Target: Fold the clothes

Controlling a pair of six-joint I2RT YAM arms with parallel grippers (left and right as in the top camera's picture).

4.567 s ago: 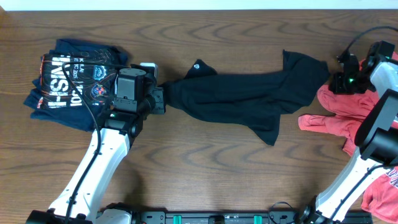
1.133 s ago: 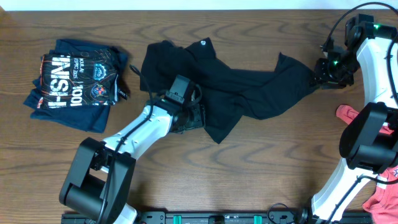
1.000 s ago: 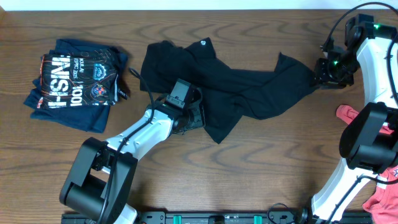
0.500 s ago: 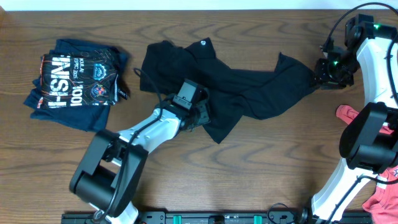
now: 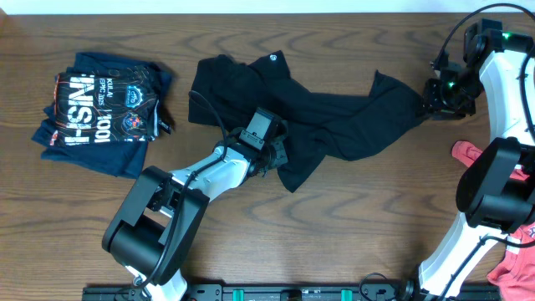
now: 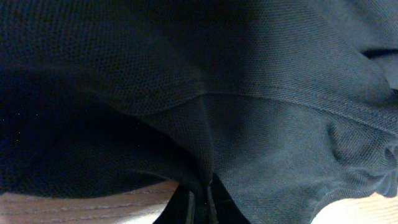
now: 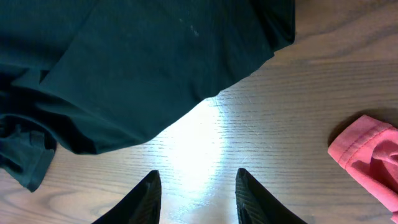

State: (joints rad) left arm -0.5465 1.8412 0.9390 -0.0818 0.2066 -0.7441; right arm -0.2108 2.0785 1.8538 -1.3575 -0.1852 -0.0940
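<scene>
While the black T-shirt [image 5: 334, 113] lies bunched and uneven across the middle of the counter [image 5: 334, 238], folding on it has not really begun.

Near edge, right corner: a red garment [image 5: 512, 272] sits in a heap, partly out of frame, unfolded. A second red piece [image 5: 470, 153] lies a bit further in, beside the right arm, also loose.

Mid counter: left end effector [image 6: 200, 200] is pressed together, pinching a fold of the black T-shirt at its near edge. The wrist view is filled with dark fabric and the fingers meet on it at the bottom of the frame. The shirt's left part is lumped up and its right part runs toward the far right.

Far right: right end effector [image 7: 199, 199] is spread with nothing between the fingers. It hovers over bare wood just beside the shirt's right end, apart from the cloth.

Far left: the navy shirt [image 5: 100, 109] sits in a rough rectangle, print up. It looks already folded, loosely.

Estimate: one garment done. The black shirt needs spreading flat before any fold. The red ones are untouched.
</scene>
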